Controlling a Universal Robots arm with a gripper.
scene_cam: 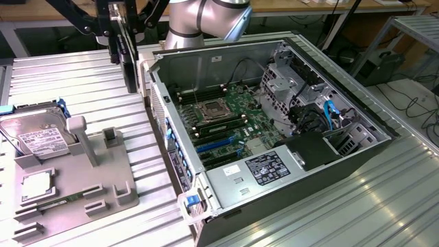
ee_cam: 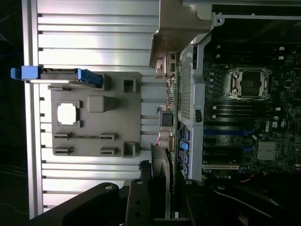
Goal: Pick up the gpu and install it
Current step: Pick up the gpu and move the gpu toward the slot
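The pincer [scene_cam: 124, 32] is clamping the gpu [scene_cam: 127, 64] by its top edge in the upper left of the exterior view. The card is hanging upright and edge-on, clear of the desk [scene_cam: 61, 72] and just outside the far left corner of the computer case [scene_cam: 226, 45]. In the wrist view the pincer [ee_cam: 155, 202] is closing on the thin edge of the gpu [ee_cam: 161, 162], with the card running along the case wall.

The gpu is looking stiff and fairly light. It is probably fragile at the fan face and along the connector edge, so gripping the bare board edges or the frame near the top seems the safest hold. Squeezing the flat faces would risk the fan.

The case is lying open on its side, showing the motherboard [scene_cam: 230, 110] with an uncovered processor socket [scene_cam: 209, 109], blue expansion slots [scene_cam: 216, 145] standing empty, and a labelled power supply [scene_cam: 264, 167] in the lower middle of the frame. At the lower left, a grey tray [scene_cam: 110, 175] is holding a hard drive [scene_cam: 38, 136] propped in its holder, a square processor chip [scene_cam: 36, 186] and a narrow memory stick [scene_cam: 61, 201].
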